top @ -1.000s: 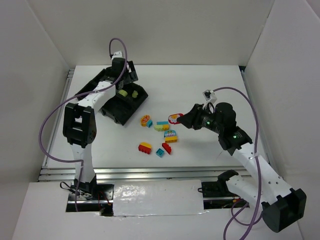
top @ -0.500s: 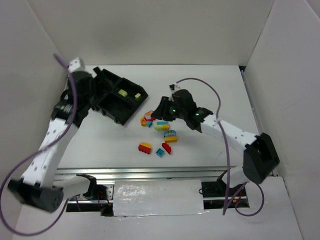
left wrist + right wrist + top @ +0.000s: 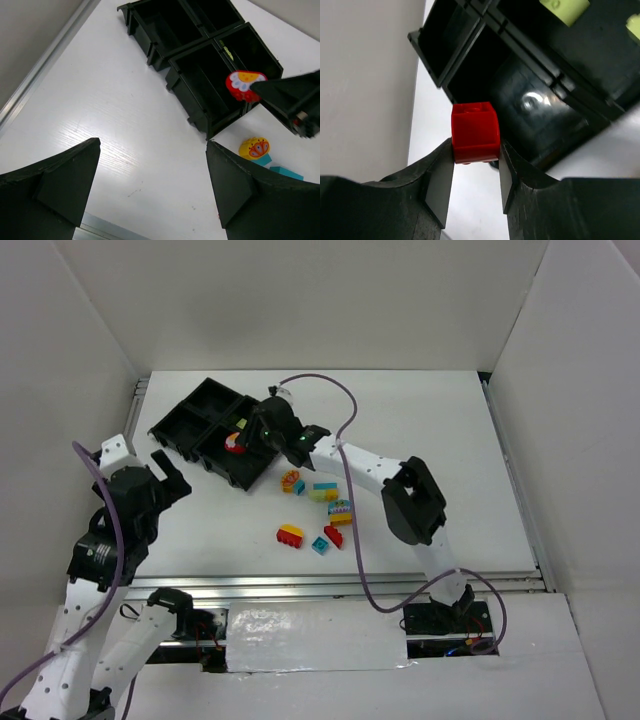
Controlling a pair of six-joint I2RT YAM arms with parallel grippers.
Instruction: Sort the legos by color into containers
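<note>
Holding a red brick (image 3: 475, 131) tight between the fingers of my right hand (image 3: 476, 150), I have it just above the black tray (image 3: 192, 107), over the compartment beside the one with pale green bricks (image 3: 565, 6). My left hand (image 3: 152, 144) is wide open over the desk (image 3: 115, 130), near the tray but apart from it. Other legos (image 3: 318, 512) lie on the desk beside the tray.
</note>
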